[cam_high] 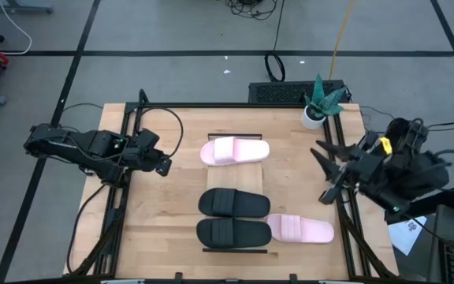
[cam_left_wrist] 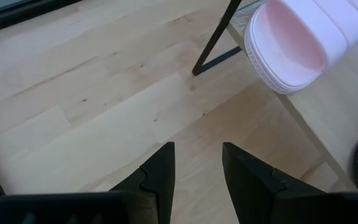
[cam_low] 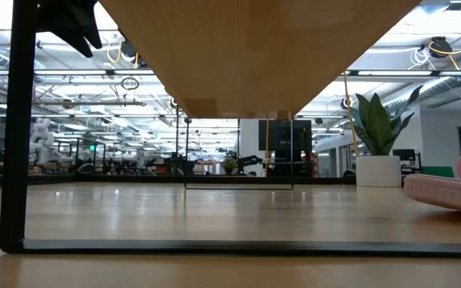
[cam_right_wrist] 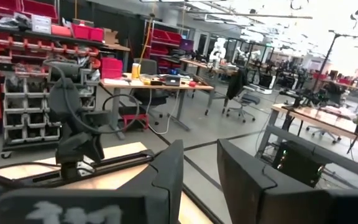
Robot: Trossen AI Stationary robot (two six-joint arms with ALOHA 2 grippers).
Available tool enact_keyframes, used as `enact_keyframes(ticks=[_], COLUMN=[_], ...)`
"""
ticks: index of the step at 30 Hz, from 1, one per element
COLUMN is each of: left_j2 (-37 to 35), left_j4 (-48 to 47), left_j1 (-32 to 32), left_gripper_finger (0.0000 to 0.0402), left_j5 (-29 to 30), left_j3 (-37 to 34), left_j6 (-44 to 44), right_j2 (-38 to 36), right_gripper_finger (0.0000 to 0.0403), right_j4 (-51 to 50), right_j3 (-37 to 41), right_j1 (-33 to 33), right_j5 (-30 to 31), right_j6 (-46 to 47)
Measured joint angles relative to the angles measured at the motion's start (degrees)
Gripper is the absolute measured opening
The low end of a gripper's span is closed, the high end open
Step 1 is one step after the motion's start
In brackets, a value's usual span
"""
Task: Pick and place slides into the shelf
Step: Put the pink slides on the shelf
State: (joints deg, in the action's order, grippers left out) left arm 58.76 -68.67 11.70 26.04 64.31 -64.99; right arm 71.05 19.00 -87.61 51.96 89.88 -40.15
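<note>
The shelf [cam_high: 236, 177] runs down the middle of the table from far to near. On it lie one pink slide [cam_high: 235, 151] at the far end and two black slides [cam_high: 233, 203] [cam_high: 232, 232] toward the near end, all flat on their soles and crosswise. The second pink slide [cam_high: 301, 229] rests on the tabletop just right of the shelf. My left gripper [cam_high: 166, 166] hovers open left of the shelf; its wrist view shows the pink slide [cam_left_wrist: 291, 43] ahead. My right gripper [cam_high: 323, 173] is open at the table's right edge, raised and facing left.
A potted plant [cam_high: 315, 106] stands at the table's far right corner, also seen in the low view [cam_low: 378, 136]. The shelf's dark frame leg [cam_low: 14, 136] and underside [cam_low: 254, 48] fill the low view. Bare tabletop lies on both sides of the shelf.
</note>
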Motion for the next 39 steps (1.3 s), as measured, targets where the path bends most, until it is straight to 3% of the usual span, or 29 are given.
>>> enact_keyframes(ticks=[4,8,11,16,22,30,39], left_j2=[0.00,0.00,0.00,0.00,0.00,0.00,0.00], left_j4=[0.11,0.74,2.16,2.78,2.78,2.74,2.70], left_j1=[0.00,0.00,0.00,0.02,0.02,0.00,0.00], left_gripper_finger=[0.0129,0.0129,0.0129,0.0129,0.0129,0.0129,0.0129], left_j5=[0.00,0.00,0.00,0.00,0.00,0.00,0.00], left_j3=[0.00,0.00,0.00,0.00,0.00,0.00,0.00], left_j6=[0.00,0.00,0.45,0.81,0.79,0.76,1.90], right_j2=[0.13,-0.68,-2.29,-6.10,-10.17,-7.24,-6.77], right_gripper_finger=[0.0086,0.0086,0.0086,0.0086,0.0086,0.0086,0.0086], right_j4=[6.74,17.71,20.12,16.28,3.55,-21.41,-49.49], right_j3=[-0.06,-0.09,-0.09,-0.15,-1.52,-5.77,-6.07], right_j1=[-1.09,-2.76,-3.50,-4.97,-10.83,-19.58,-22.00], right_j5=[-3.34,-18.25,-31.29,-53.57,-74.22,-76.52,-76.60], right_j6=[-10.20,-22.08,-25.37,-20.71,-0.79,19.46,47.80])
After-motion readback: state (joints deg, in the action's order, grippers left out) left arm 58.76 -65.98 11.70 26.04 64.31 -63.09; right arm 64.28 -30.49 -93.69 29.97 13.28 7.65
